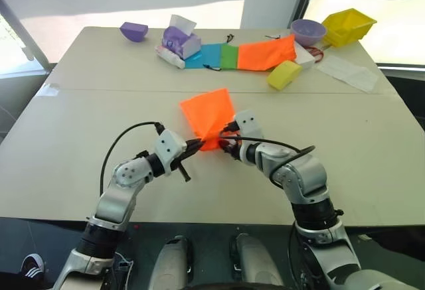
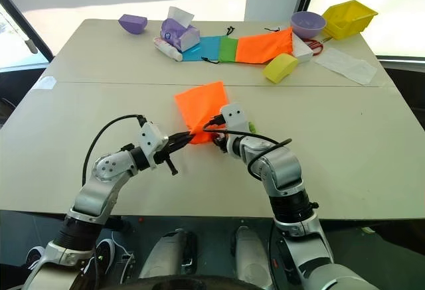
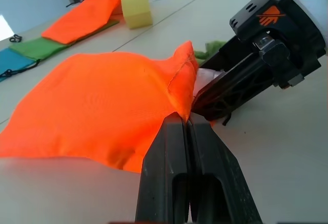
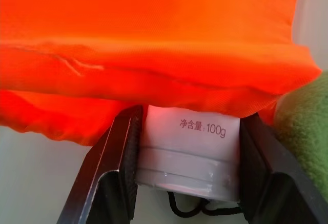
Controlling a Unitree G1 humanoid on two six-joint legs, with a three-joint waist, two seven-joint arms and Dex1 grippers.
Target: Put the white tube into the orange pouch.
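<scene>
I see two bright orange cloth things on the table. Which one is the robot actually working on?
The orange pouch near the table's middle, pinched by the left hand. The other orange cloth lies untouched at the far side beside green and blue ones.

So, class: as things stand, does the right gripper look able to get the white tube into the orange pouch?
Probably yes: the right gripper holds the white tube at the orange pouch's mouth, whose edge the left gripper pinches.

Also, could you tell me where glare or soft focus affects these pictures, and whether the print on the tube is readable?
Eye views: bright daylight washes out the area behind the table, while the orange pouch is evenly lit. Left wrist view: the left hand looms soft, being very near. Right wrist view: grey print on the white tube reads clearly, and the nearer black fingers look slightly soft.
</scene>
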